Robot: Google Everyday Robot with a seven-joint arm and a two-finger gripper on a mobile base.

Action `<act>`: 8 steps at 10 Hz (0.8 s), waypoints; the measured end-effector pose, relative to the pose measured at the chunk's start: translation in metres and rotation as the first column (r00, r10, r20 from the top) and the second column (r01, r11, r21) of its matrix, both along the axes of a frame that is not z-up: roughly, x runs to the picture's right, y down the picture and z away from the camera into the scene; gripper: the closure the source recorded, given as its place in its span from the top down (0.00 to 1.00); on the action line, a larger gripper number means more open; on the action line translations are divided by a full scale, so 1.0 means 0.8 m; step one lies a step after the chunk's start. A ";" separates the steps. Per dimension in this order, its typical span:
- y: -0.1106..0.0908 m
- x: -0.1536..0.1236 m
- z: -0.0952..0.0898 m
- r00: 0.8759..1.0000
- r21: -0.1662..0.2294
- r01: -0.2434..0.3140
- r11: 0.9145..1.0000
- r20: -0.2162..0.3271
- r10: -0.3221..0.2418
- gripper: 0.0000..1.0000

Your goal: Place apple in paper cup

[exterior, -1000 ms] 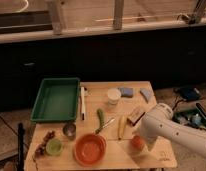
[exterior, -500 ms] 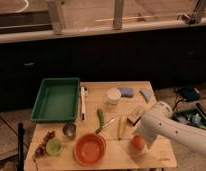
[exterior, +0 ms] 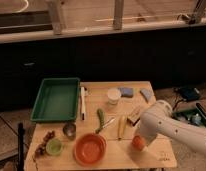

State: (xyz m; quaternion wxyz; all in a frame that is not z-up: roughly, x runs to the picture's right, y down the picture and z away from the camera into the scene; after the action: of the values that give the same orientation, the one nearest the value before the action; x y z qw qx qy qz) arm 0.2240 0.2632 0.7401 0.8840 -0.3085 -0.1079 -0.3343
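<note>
Gripper is at the apple; paper cup sits well beyond the apple. Can't tell if it's grabbed yet.

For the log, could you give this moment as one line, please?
gripper: at apple, front right | paper cup: rear centre, apple not inside

Wooden table on dim floor, dark cabinets behind, pale window ledge above.

On the table, end effector at apple front right, paper cup behind-left of them.
</note>
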 end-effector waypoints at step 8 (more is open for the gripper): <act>-0.085 -0.006 -0.020 0.999 0.035 0.046 0.998 -0.029 -0.045 0.03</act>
State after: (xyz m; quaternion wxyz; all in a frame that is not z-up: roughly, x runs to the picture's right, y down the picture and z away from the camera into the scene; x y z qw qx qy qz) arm 0.2189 0.1952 0.7238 0.8829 -0.2999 -0.0823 -0.3517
